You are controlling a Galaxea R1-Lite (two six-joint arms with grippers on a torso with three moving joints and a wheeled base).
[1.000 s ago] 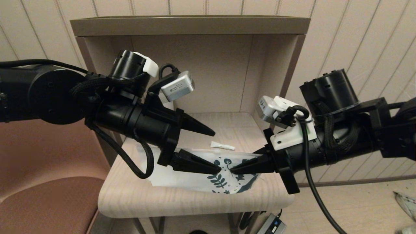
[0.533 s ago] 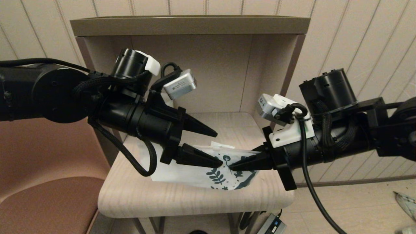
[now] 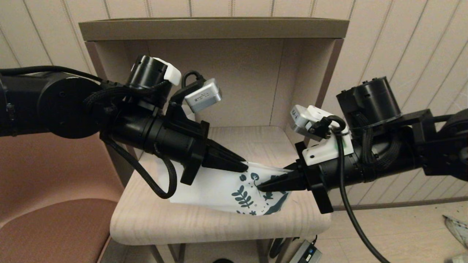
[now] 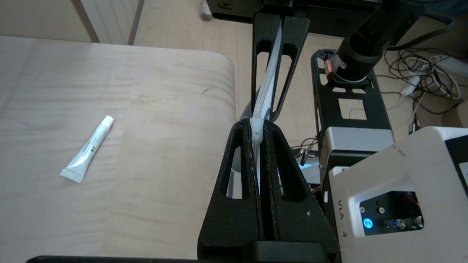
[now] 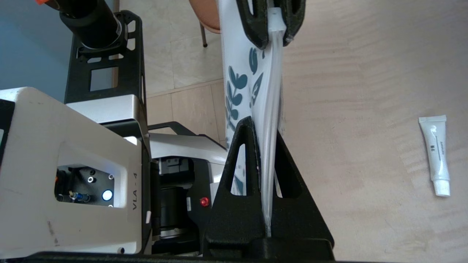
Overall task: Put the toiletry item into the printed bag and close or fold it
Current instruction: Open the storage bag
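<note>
The printed bag (image 3: 219, 190) is white with teal leaf prints and is lifted on edge above the wooden table (image 3: 164, 223). My left gripper (image 3: 244, 168) is shut on the bag's upper edge (image 4: 268, 84); its tips (image 4: 257, 126) pinch a thick white strip. My right gripper (image 3: 260, 188) faces it, shut on the printed end (image 5: 241, 73). The two sets of tips nearly meet. The toiletry item (image 4: 87, 149), a small white tube, lies flat on the table behind the bag (image 5: 437, 155). In the head view the bag hides it.
The table is the floor of an open shelf unit with side and back walls (image 3: 241, 80) and a top board. A pink chair (image 3: 55, 219) stands at the left. A power adapter (image 3: 307, 254) and cables lie below the table's front edge.
My left gripper has gone from wide open to shut on the bag's upper edge. The bag has risen more upright and now hides the tube in the head view. The right gripper has barely moved.
</note>
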